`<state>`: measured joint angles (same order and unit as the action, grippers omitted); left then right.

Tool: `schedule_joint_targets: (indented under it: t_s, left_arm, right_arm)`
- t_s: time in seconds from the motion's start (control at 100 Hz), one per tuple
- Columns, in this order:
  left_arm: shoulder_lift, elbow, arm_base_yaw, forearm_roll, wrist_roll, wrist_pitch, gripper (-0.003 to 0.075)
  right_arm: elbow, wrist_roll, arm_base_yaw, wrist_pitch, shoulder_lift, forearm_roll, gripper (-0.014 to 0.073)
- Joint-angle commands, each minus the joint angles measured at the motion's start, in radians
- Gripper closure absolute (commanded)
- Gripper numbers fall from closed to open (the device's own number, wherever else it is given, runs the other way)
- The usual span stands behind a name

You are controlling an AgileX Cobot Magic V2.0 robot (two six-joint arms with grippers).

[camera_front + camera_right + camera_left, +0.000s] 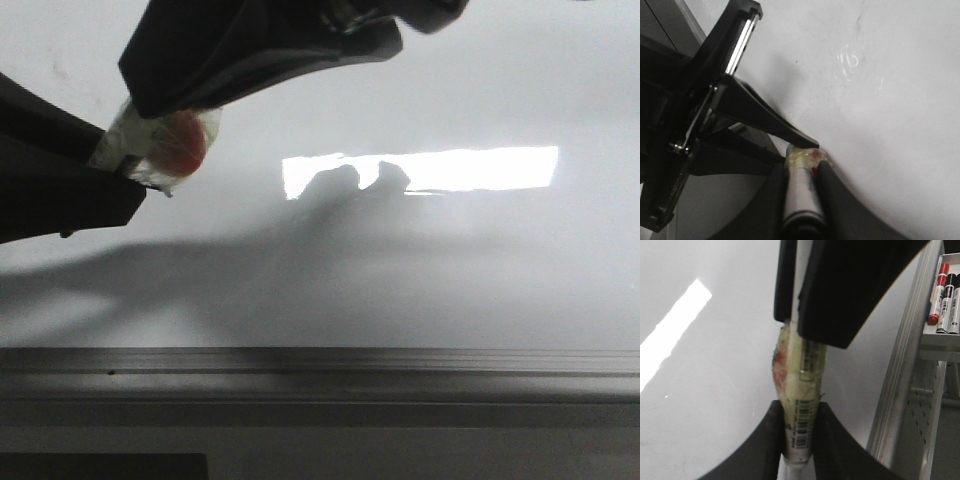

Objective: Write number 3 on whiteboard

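Closest to the front camera runs the grey metal rail [320, 372] of the whiteboard [450, 270], and above it the glossy white surface with a bright rectangular reflection [450, 168]. No number 3 shows anywhere on the board; judging by that, writing has not started.

Up at the far left of the front view, both pincers meet on one object, a marker [150, 148] wrapped in clear tape, with a red patch under the wrap. The left gripper [799, 390] pinches the marker's taped, barcoded body between its dark fingers [755, 450]. The right gripper [801, 170] is pressed together on a smooth grey stretch of the same marker, its fingers [840, 200] either side of the barrel. Two holds at once most likely mean a cap pull or a hand-over, though which is unclear. The tape probably thickens the barrel for a surer grip.

The left wrist view alone shows, well beyond its pincer and past the board's rail, a tray [940, 342] holding spare markers [944, 295], one red-capped, the others black. The right wrist view alone shows faint smudges [847, 59] on the board beyond its fingertips. Whether the marker tip touches the board cannot be told.
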<state>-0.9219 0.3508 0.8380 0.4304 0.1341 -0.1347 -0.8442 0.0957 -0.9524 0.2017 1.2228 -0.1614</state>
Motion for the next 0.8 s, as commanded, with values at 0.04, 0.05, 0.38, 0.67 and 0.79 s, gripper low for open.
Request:
schedule_joint_targets:
  t_s: [0.04, 0.05, 0.38, 0.67, 0.79]
  left_arm:
    - [0.033, 0.032, -0.001, -0.034, -0.022, -0.074, 0.0448]
    - [0.038, 0.032, -0.001, -0.037, -0.023, -0.071, 0.0435]
    - [0.229, 0.032, -0.003, -0.185, -0.023, 0.114, 0.0334]
    - [0.304, 0.032, -0.003, -0.207, -0.025, 0.126, 0.0335]
    - [0.304, 0.032, -0.003, -0.209, -0.025, 0.126, 0.0335]
  right_arm:
    - [-0.035, 0.010, 0.014, -0.053, -0.018, 0.040, 0.0660]
    - [-0.038, 0.010, 0.016, -0.051, -0.018, 0.042, 0.0660]
    - [-0.250, 0.010, 0.099, 0.181, -0.018, 0.042, 0.0660]
    - [-0.315, 0.010, 0.172, 0.258, -0.006, 0.074, 0.0659]
    - [-0.315, 0.010, 0.221, 0.277, 0.008, 0.078, 0.0659]
